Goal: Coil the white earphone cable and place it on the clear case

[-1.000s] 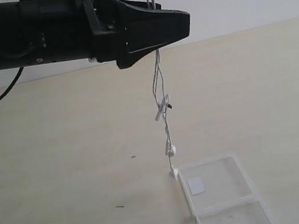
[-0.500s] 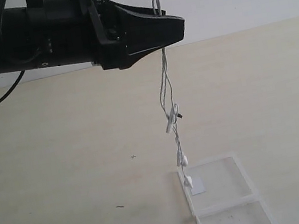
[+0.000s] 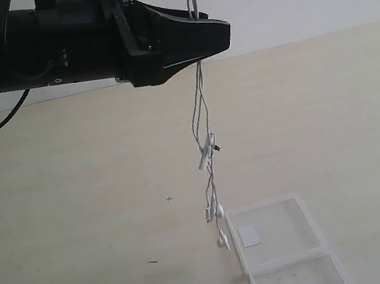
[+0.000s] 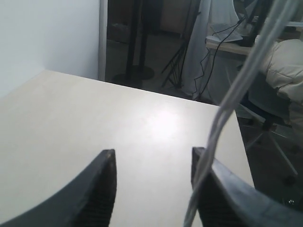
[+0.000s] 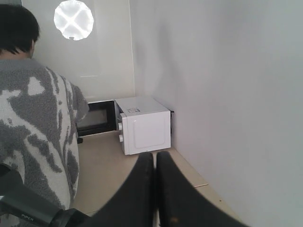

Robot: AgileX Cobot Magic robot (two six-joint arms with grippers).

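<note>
The white earphone cable (image 3: 201, 121) hangs straight down from above the exterior view's top edge. Its inline remote (image 3: 206, 152) is midway down, and its two earbuds (image 3: 222, 239) dangle just off the left edge of the clear case (image 3: 312, 227). That case lies opened flat on the table, with a white sticker (image 3: 249, 234) in its far half. My left gripper (image 3: 219, 34) is held high and open, and the cable (image 4: 236, 90) runs along one finger (image 4: 208, 189). My right gripper (image 5: 155, 155) is shut, with only a thin pale sliver showing between its fingers. It is out of the exterior view.
The pale wooden table (image 3: 76, 206) spreads to the left of the case. A white wall stands behind it. The right wrist view looks across the room at a person (image 5: 33, 118) and a white microwave (image 5: 144, 125).
The hanging cable swung right over the case's sticker, then back left. Its earbuds now hang lower, beside the case's left edge. The left gripper shifted slightly left.
</note>
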